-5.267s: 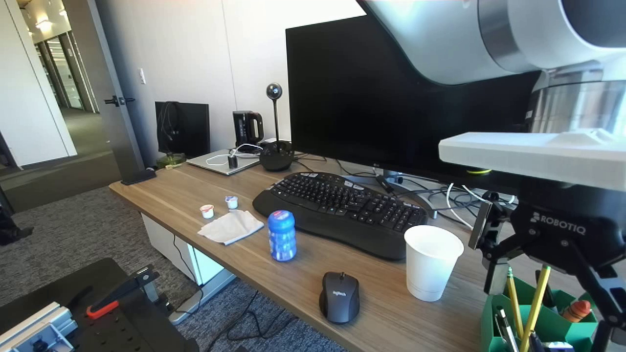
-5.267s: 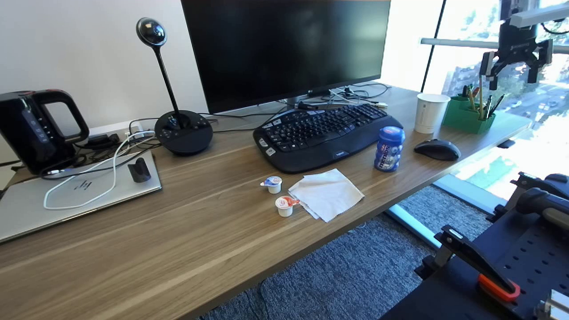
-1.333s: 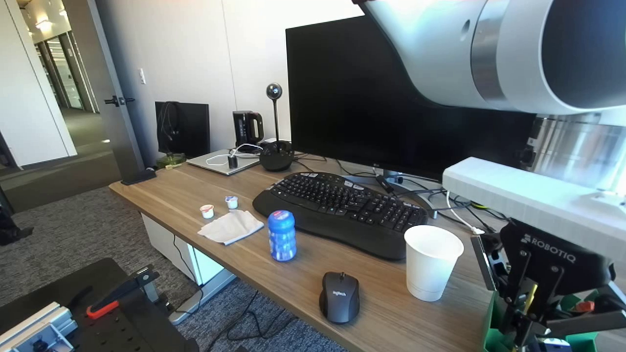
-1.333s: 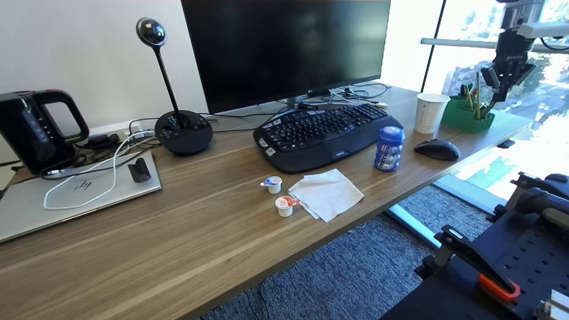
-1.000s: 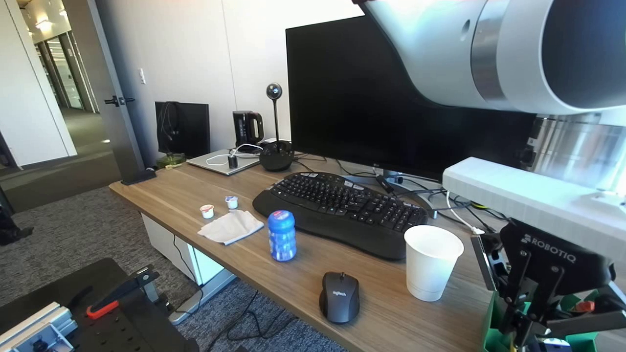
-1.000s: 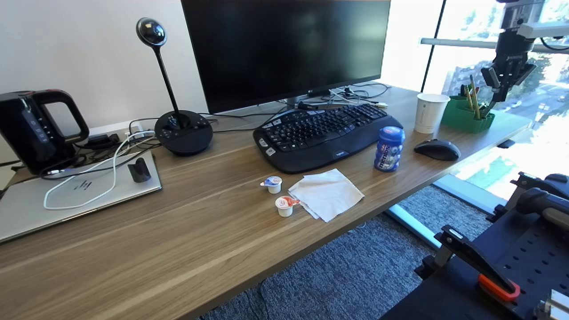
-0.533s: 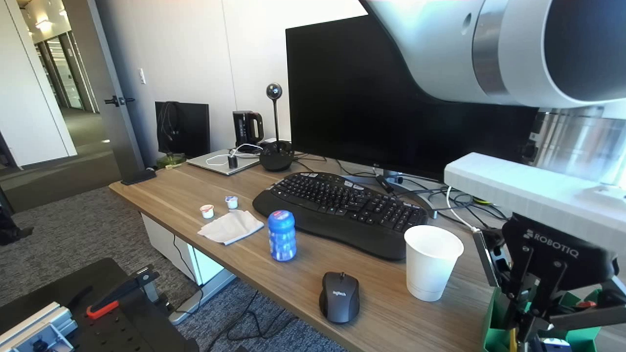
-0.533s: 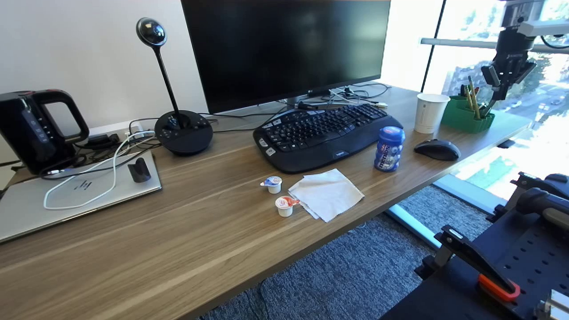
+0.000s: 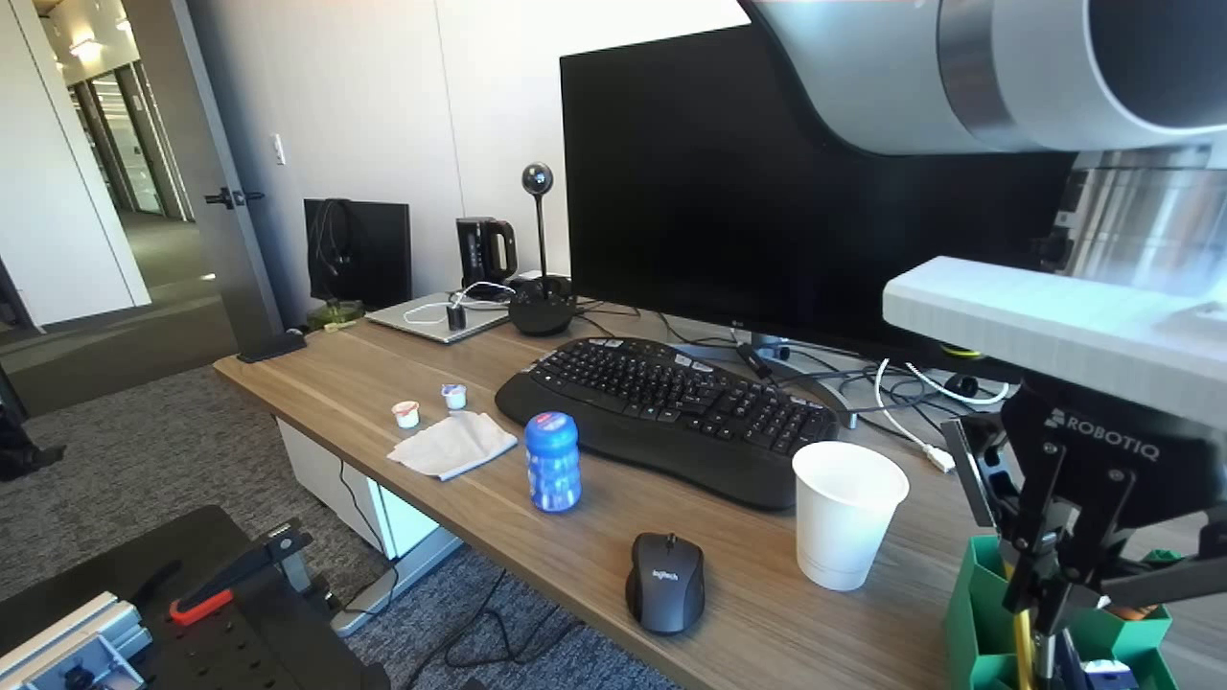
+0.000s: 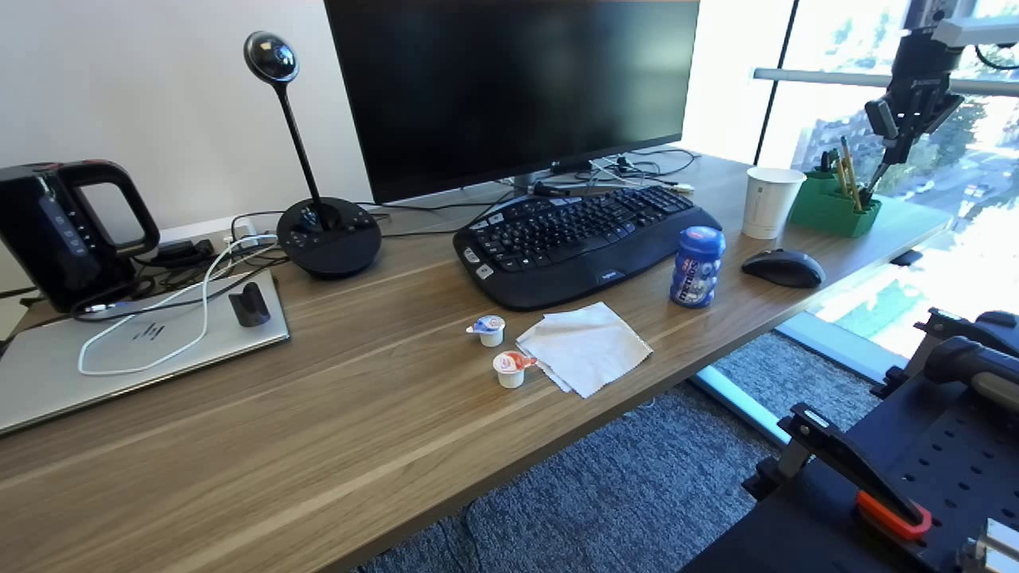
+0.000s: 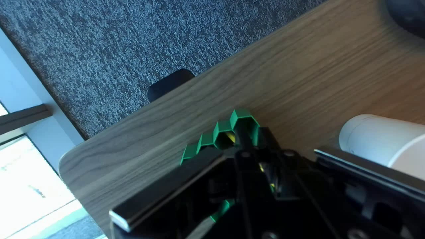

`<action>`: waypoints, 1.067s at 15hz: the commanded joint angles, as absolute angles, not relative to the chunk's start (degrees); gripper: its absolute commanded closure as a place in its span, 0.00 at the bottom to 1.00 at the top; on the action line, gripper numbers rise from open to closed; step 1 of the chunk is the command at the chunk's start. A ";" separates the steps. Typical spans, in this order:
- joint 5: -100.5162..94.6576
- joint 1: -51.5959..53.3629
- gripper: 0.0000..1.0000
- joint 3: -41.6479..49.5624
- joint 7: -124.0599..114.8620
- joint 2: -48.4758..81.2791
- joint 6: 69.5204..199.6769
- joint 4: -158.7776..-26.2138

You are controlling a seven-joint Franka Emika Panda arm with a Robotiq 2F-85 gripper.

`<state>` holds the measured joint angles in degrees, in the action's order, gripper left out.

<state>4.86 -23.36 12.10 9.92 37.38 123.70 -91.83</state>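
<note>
Slim, silvery, tilted pen (image 10: 876,177)

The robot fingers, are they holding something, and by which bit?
A pen, it looks like: the fingers are shut on its upper end, and the rest points down into the green holder.

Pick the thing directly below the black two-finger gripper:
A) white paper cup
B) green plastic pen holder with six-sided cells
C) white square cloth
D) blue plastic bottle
B: both exterior views show the gripper pointing down at the green pen holder, while the white paper cup stands off to one side.
</note>
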 commanded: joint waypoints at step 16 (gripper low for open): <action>5.08 -24.86 0.97 11.56 13.70 30.27 120.02 -93.81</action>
